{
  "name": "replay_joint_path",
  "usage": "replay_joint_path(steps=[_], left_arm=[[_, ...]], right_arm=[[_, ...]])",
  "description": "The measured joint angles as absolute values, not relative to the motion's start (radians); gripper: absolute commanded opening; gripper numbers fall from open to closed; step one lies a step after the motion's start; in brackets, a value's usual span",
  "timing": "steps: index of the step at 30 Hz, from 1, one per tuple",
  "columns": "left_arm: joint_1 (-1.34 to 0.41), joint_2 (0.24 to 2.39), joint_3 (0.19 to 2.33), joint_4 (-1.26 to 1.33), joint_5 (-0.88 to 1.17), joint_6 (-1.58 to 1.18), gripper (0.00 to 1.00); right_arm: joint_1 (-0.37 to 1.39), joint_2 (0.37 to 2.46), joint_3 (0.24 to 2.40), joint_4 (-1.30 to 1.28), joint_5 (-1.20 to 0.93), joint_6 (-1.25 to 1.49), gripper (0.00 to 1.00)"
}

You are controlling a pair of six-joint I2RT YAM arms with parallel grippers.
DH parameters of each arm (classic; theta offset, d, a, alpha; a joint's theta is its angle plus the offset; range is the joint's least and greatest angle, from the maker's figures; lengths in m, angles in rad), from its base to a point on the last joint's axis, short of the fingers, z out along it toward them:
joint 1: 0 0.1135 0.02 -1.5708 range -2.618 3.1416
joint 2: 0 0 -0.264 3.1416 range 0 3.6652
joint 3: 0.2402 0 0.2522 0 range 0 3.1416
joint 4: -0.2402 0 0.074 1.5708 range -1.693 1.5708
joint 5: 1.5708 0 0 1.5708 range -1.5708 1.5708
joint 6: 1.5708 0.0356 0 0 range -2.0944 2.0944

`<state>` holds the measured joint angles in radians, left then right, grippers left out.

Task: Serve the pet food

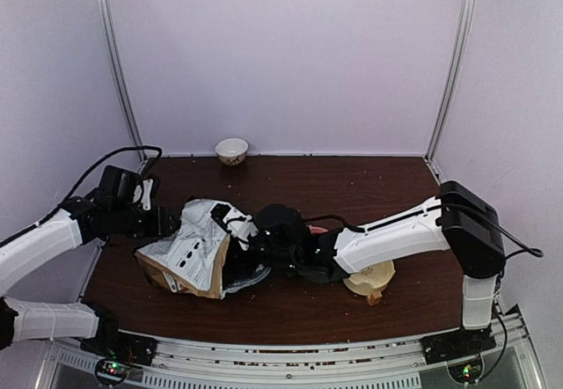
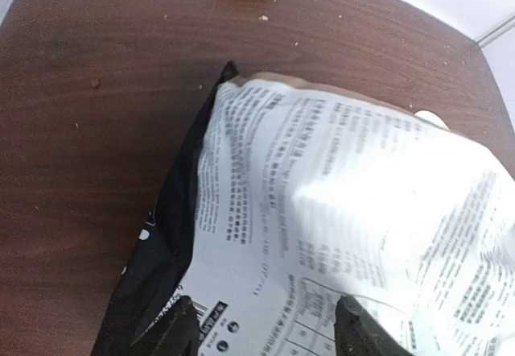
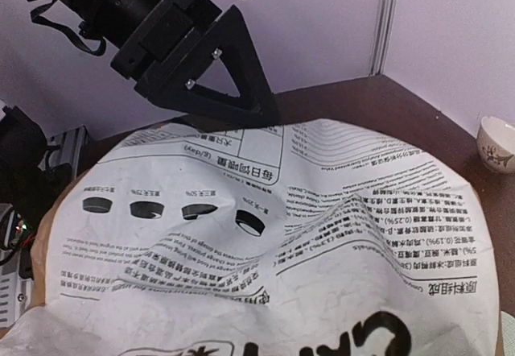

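Pet food unseen; bag (image 1: 189, 248) covers right fingers.

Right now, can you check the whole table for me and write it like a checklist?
Surface: dark wooden table, dotted with small crumbs.
Job's things: printed paper bag held up by the right gripper, crumpled; no pet food clearly seen; white bowl at the back edge; tan bowl partly under the right arm.
Clutter: small orange bit beside the tan bowl.
Grippers: left gripper has its jaws either side of the bag's end, grip unclear; right gripper is at the bag's other end, jaws hidden.
Cables: black cable loops behind the left arm; another trails off the right arm.
Surroundings: white walls, metal posts.
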<state>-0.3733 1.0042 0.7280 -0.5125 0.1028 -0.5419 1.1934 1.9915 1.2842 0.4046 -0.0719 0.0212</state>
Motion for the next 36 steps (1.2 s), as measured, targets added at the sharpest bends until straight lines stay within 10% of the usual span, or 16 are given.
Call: replay_joint_path(steps=[22, 36], left_arm=[[-0.972, 1.191, 1.255, -0.835, -0.112, -0.499, 0.91], [-1.012, 1.264, 1.292, -0.915, -0.226, -0.485, 0.09]], right_arm=[[1.207, 1.774, 1.111, 0.565, -0.017, 0.021, 0.0], [1.216, 1.746, 1.08, 0.585, 0.005, 0.006, 0.0]])
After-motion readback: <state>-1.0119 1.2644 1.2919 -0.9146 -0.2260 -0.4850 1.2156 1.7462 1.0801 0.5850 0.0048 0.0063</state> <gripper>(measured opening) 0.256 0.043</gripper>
